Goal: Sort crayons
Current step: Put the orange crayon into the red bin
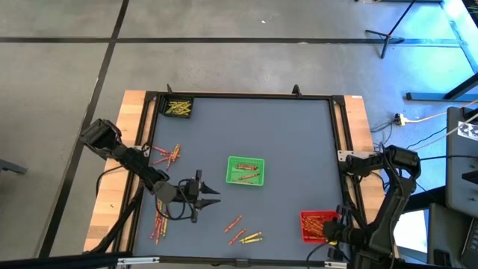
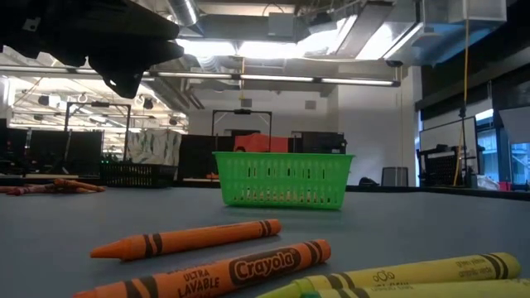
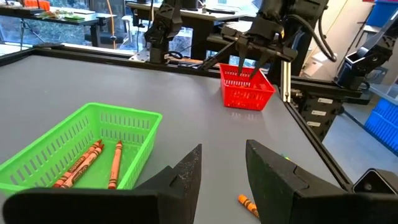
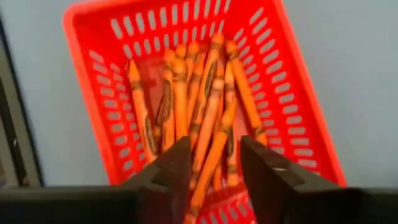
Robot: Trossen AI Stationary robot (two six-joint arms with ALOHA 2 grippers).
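Right gripper [image 4: 214,171] over red tray [image 4: 298,112], jaws apart, empty; left gripper [image 3: 224,171] open, empty. Crayons [image 4: 199,99] prob light, stiff, waxy; pinch mid-shaft

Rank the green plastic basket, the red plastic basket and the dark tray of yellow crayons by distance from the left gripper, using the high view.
1. The green plastic basket, just ahead of the left gripper, mid-table.
2. The dark tray of yellow crayons, at the table's far left corner.
3. The red plastic basket, at the near right corner, under the right gripper.
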